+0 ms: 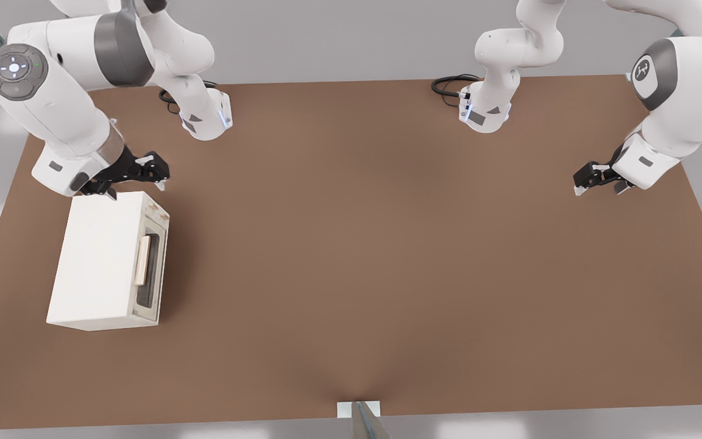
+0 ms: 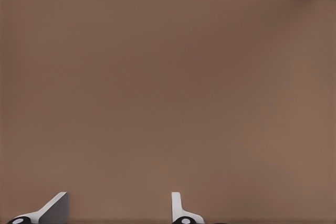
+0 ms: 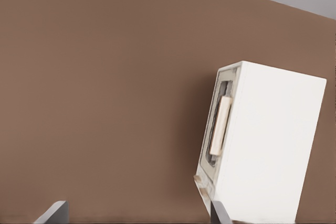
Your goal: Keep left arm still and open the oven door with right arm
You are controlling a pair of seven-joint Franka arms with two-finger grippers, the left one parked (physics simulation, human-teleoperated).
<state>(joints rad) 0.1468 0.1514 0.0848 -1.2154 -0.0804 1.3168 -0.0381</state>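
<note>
You are looking down on a brown tabletop (image 1: 351, 256) that is filling most of the front view, with pale grey floor showing along the upper and lower edges.

At the upper left of that frame the right arm (image 1: 58, 91) is reaching in, and its gripper (image 1: 134, 177) is hanging just over the far top edge of the oven (image 1: 98, 262), near the corner by the control panel. Its fingers are standing wide apart with nothing between them; in the right wrist view the two fingertips (image 3: 52, 214) are showing well separated at the frame's edge.

The oven is sitting at the left of the front view, below the gripper, a plain white box on the table. Its oven door (image 1: 151, 268) is facing the front view's right: a cream frame around a dark window, with a pale beige bar handle (image 1: 142, 261) running along it. The door is lying flush against the body, so it is reading as fully closed.

As I judge it, nothing of the opening is done yet. You are at the approach stage: the gripper is not touching the handle, and reaching it, taking hold and swinging the door out are all remaining.

At the upper right the left arm (image 1: 674, 103) is hanging parked, well apart from the oven.
</note>
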